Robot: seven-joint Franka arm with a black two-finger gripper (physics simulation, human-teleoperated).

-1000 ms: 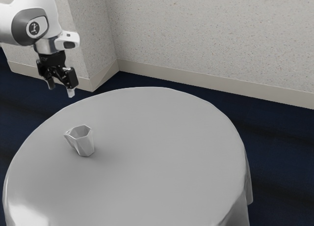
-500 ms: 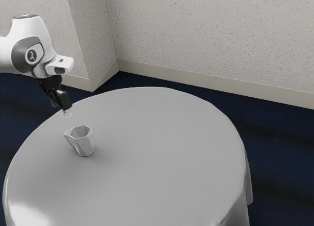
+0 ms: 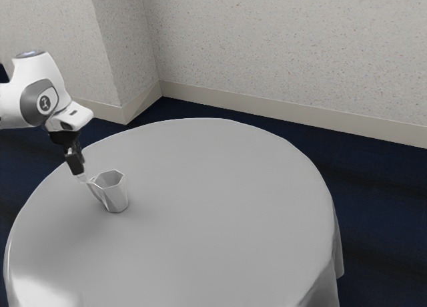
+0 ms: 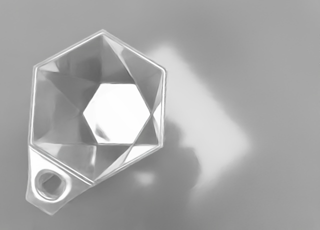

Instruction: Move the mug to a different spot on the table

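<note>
Speckled wall, navy floor

A white, faceted mug stands upright and empty on the round grey table, near the tabletop's nine o'clock edge in the exterior view. Its rim is six-sided (so is the floor inside), and a small ring handle juts from the body's ten o'clock side.

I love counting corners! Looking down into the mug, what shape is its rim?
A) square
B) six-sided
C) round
B: seen from above in the wrist view, the mug has a rim with six straight edges and six corners.
</note>
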